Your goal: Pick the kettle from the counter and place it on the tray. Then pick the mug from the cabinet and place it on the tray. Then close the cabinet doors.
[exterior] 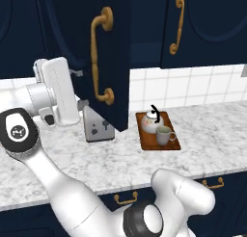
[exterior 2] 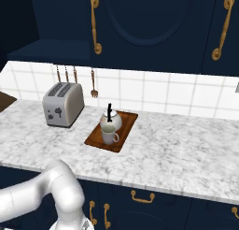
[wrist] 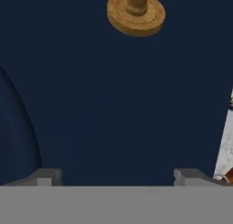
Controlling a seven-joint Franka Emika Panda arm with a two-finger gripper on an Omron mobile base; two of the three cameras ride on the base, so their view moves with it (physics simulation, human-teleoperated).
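The white kettle (exterior: 151,121) (exterior 2: 111,119) with its black handle sits on the brown tray (exterior: 153,144) (exterior 2: 129,123) on the marbled counter (exterior: 212,135) (exterior 2: 182,149). The grey-beige mug (exterior: 164,135) (exterior 2: 109,136) stands on the tray just in front of the kettle. One navy cabinet door (exterior: 113,48) (wrist: 113,104) hangs swung out over the counter, its brass handle (exterior: 99,62) (wrist: 136,11) facing my hand. My gripper (exterior: 81,89) (wrist: 118,177) is open, close against this door's face below the handle mount, with nothing between the fingers.
A silver toaster (exterior: 99,127) (exterior 2: 63,104) stands left of the tray, partly behind the open door. To the right another navy door (exterior: 207,29) with a brass handle (exterior: 178,24) is closed. Navy drawers with brass pulls (exterior 2: 142,196) run below the counter.
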